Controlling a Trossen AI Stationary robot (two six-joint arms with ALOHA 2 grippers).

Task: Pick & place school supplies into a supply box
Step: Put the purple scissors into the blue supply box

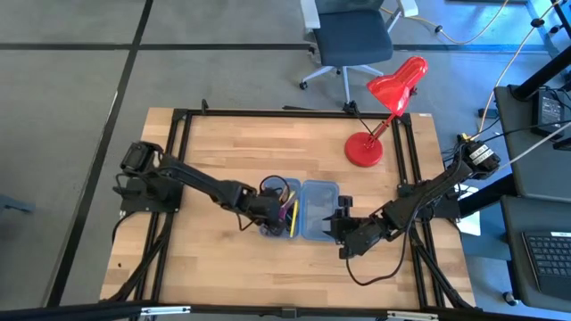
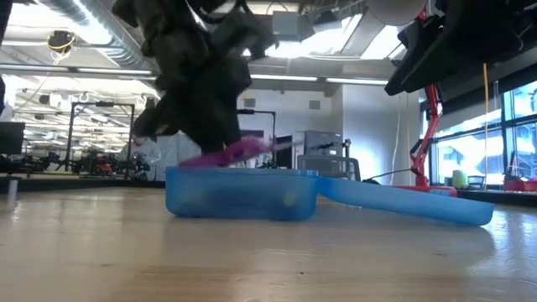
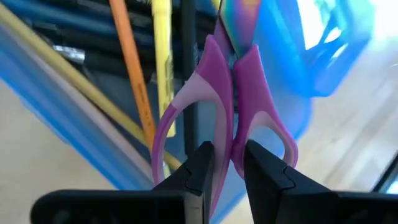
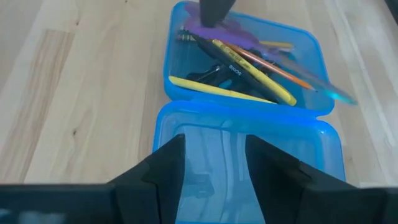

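The supply box [image 1: 303, 211] lies open on the table, translucent blue. Its left half [image 4: 249, 56] holds several pens and pencils [image 4: 249, 68] in yellow, orange and black. Its lid half [image 4: 249, 162] lies to the right. Purple-handled scissors [image 3: 230, 93] hang over the filled half, close above its rim [image 2: 239, 172] in the low view. My left gripper [image 3: 225, 152] is shut on them. My right gripper [image 4: 214, 155] stands open above the lid half's near-right part [image 1: 342, 223] and touches nothing. My left gripper pinches the scissors between its two fingers, on the inner bars of the two purple handle loops where they meet [image 3: 227, 134]. The fingers slant down from the table's left and lie along the scissors, whose blades [image 3: 239, 18] point away over the pens. Whether the blades touch the pens, I cannot tell.
A red desk lamp [image 1: 384, 107] stands at the table's far right, its base [image 1: 364, 150] on the wood. Black frame rails [image 1: 178, 178] run along the table's left, right and far edges. Bare wood lies near and left of the box.
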